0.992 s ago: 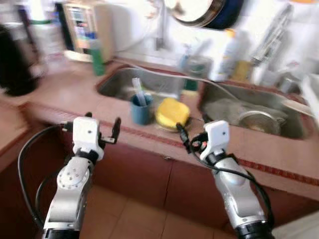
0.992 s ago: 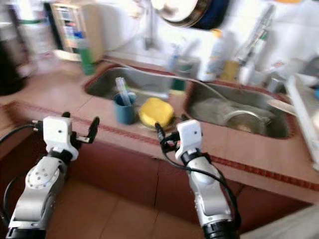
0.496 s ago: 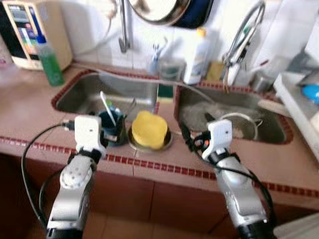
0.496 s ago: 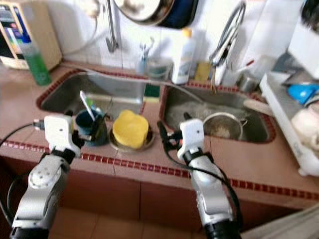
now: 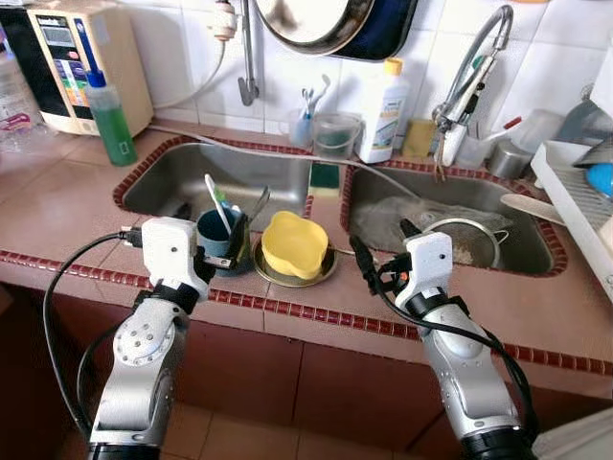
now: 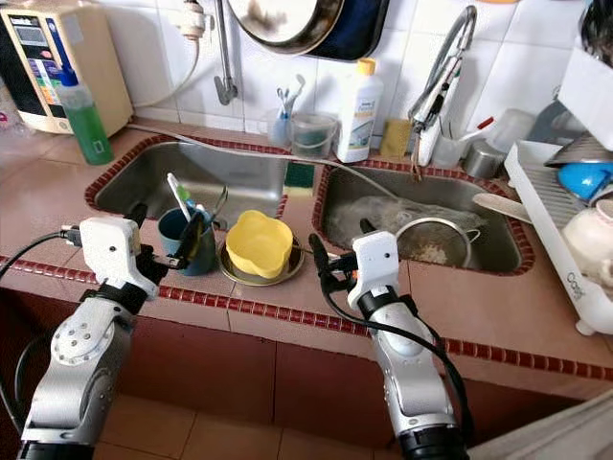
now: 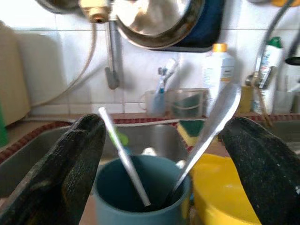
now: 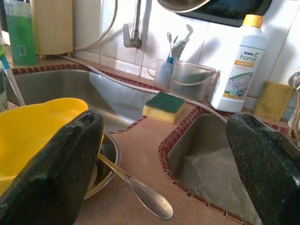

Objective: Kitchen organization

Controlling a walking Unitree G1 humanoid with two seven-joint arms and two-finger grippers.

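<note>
The robot's left claw [image 5: 235,251] stands spread wide at the teal cup [image 5: 216,241] on the counter's [image 5: 57,206] front ledge, one black finger on each side of the cup, as the left wrist view shows; whether the fingers touch it cannot be told. A toothbrush [image 5: 217,198] and a metal spoon [image 7: 211,131] lean inside the cup. Just beside the cup sits a yellow bowl [image 5: 293,244], resting in a shallow metal dish [image 5: 326,272] on the ledge in front of the two sink basins. The right claw [image 5: 369,273] hovers over the counter edge to the right of that bowl, its fingers also held wide and gripping nothing; a second spoon [image 8: 136,190] pokes out of the metal dish toward it. Behind, a green-and-yellow sponge [image 8: 165,105] lies on the divider, and a metal strainer [image 5: 460,240] sits in the right basin [image 5: 536,249]. Along the tiled wall stand a white detergent bottle [image 5: 381,98], a clear container [image 5: 330,134] beside a toothbrush holder [image 5: 302,120], and a green soap bottle [image 5: 108,120] near a water filter unit [image 5: 72,57]. A pan [image 5: 316,21] hangs above the left basin [image 5: 182,177].
</note>
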